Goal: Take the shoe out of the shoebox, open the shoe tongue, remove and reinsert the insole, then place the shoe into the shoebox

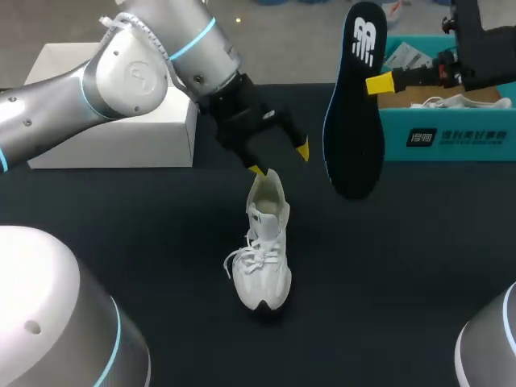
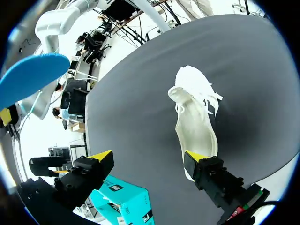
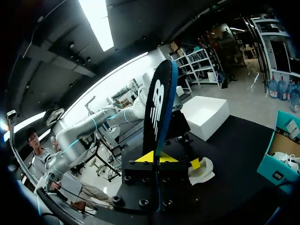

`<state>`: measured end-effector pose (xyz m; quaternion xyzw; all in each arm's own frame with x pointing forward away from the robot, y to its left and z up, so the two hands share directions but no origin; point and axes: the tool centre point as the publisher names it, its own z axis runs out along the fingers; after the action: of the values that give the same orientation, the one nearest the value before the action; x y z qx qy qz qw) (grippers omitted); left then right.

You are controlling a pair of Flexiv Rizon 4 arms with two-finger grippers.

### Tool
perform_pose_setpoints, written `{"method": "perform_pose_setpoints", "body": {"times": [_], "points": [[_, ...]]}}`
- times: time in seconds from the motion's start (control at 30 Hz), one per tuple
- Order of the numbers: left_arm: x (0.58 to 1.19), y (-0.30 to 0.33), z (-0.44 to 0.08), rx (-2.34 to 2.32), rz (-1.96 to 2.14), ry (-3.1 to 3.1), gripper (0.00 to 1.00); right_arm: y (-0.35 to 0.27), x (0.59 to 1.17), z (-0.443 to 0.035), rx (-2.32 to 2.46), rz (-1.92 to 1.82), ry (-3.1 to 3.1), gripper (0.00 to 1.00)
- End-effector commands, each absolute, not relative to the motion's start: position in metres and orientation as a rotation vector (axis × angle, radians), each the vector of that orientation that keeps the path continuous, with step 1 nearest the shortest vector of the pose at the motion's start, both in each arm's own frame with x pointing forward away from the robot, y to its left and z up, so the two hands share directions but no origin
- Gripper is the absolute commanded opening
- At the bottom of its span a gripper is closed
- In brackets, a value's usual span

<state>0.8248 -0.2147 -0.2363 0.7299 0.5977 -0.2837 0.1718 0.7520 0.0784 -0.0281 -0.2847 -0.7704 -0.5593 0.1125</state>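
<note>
A white shoe [image 1: 262,258] lies on the black table, toe toward the front edge and its tongue and heel collar standing up. My left gripper [image 1: 280,160] hangs open just above the heel; in the left wrist view [image 2: 147,157] one fingertip [image 2: 194,157] is right at the heel of the shoe [image 2: 194,122] and nothing sits between the fingers. My right gripper [image 1: 379,83] is shut on the black insole [image 1: 355,105], held upright in the air to the shoe's right. In the right wrist view the insole [image 3: 157,112] stands on edge between the yellow tips [image 3: 154,157].
The teal shoebox [image 1: 451,137] stands open at the back right with paper and another white shoe inside. A separate white box [image 1: 113,121] rests at the back left, under my left arm. Bare black tabletop surrounds the shoe.
</note>
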Motion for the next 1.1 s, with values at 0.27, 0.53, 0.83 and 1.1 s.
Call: {"method": "perform_pose_setpoints", "body": {"times": [0.27, 0.53, 0.83, 1.1], "points": [[0.827, -0.209, -0.213, 2.007, -0.923, 1.570, 1.00, 0.044, 0.818, -0.035, -0.871, -1.682, -2.141, 0.00], [0.827, -0.209, -0.213, 2.007, -0.923, 1.570, 1.00, 0.044, 0.818, -0.035, -0.871, -1.682, -2.141, 0.00], [0.835, -0.210, -0.197, 1.762, -1.070, 1.511, 1.00, 0.039, 0.833, -0.031, -0.958, -1.763, -1.988, 0.00], [0.838, -0.222, -0.160, 1.672, -1.057, 1.344, 1.00, 0.026, 0.866, -0.015, -1.054, -1.752, -1.772, 0.00]]}}
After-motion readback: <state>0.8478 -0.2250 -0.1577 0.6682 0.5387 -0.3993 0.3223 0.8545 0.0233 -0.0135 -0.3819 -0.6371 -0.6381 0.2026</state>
